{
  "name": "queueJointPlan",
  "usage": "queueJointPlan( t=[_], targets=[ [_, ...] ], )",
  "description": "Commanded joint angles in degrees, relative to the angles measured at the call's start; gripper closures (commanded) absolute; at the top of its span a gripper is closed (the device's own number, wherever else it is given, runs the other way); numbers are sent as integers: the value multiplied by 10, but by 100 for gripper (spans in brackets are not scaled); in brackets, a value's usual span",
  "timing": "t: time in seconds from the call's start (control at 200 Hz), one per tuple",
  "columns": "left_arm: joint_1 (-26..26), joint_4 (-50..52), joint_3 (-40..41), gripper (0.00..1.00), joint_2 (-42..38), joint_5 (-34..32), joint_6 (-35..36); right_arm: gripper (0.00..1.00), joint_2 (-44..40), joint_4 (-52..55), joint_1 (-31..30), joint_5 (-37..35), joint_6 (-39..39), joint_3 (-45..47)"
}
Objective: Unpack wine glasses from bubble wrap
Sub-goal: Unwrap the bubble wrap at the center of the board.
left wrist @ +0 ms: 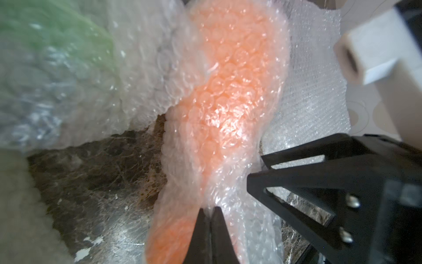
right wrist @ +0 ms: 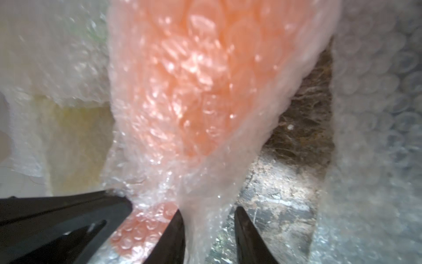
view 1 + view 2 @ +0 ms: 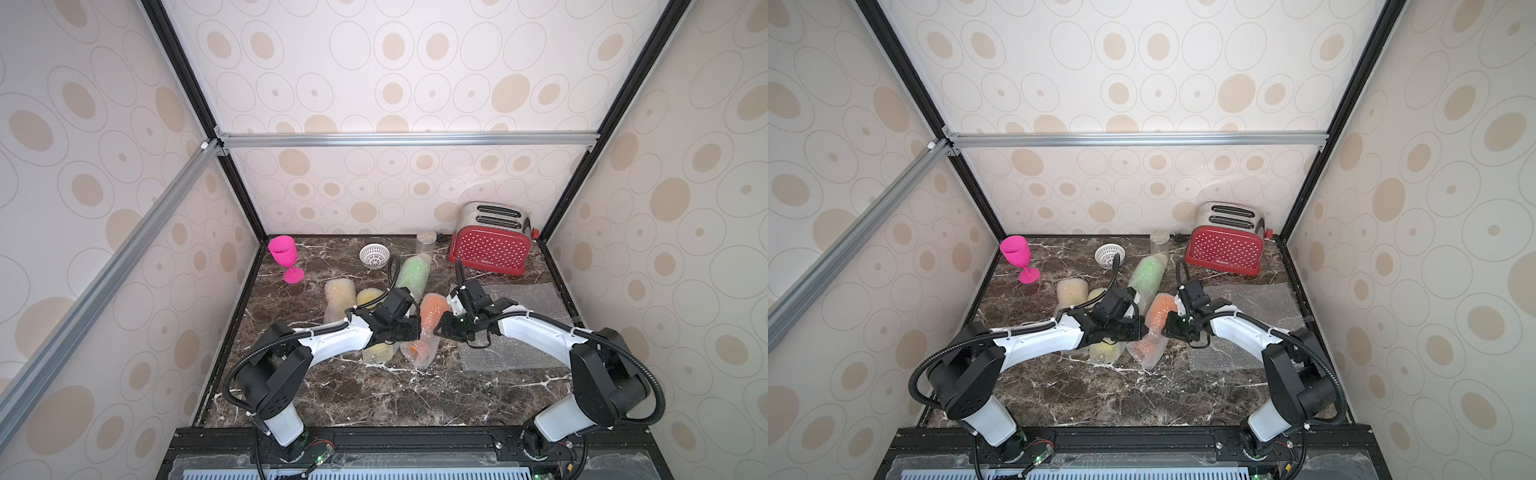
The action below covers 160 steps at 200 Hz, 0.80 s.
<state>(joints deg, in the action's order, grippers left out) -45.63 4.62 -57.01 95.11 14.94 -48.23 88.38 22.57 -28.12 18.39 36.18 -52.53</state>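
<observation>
Orange goblet point(image 1: 228, 91), sideways inside clear bubble wrap point(image 1: 258, 228)

Setting: a staged kitchen inside a test cell, not a real home. Evidence: dark marble-look bench point(image 3: 374, 390); red polka-dot toaster point(image 3: 490, 245) at its back; oval-print wallpaper panels point(image 3: 415, 62) mounted on an aluminium extrusion frame point(image 3: 407, 139). I am bolted to a black rail point(image 3: 415, 438) along the front edge.

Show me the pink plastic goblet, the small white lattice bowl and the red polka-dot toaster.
pink plastic goblet point(image 3: 281, 250), in a top view, on its cup.
small white lattice bowl point(image 3: 374, 254), in a top view, on its inner wall.
red polka-dot toaster point(image 3: 490, 251), in a top view, on its red side.
</observation>
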Motion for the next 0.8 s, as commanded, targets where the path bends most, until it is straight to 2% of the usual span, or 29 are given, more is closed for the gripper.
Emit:
queueJointPlan(
  t=[0.0,0.125,0.25,0.315,0.395,0.465,0.65,0.795],
  targets=[
    [-10,-32,7,100,-18,-10,-36,73,2,10,-4,-10,-3,12],
    [-11,-37,13,100,-24,13,-35,90,-9,1,-4,-10,-13,17],
    [-11,-40,20,85,-36,52,-23,100,-19,-2,-4,-8,-39,17],
    [-12,-36,20,79,-45,60,-17,100,-24,-1,-4,-9,-54,16],
    [-9,-14,7,65,-52,63,4,100,-29,2,-4,-3,-73,15],
    [-8,12,-8,58,-54,65,27,100,-32,5,-4,7,-94,13],
    [14,36,-14,54,-56,72,60,100,-41,15,-4,49,-155,10],
    [26,43,-20,48,-48,87,84,100,-37,52,-5,47,-199,4]
  ],
)
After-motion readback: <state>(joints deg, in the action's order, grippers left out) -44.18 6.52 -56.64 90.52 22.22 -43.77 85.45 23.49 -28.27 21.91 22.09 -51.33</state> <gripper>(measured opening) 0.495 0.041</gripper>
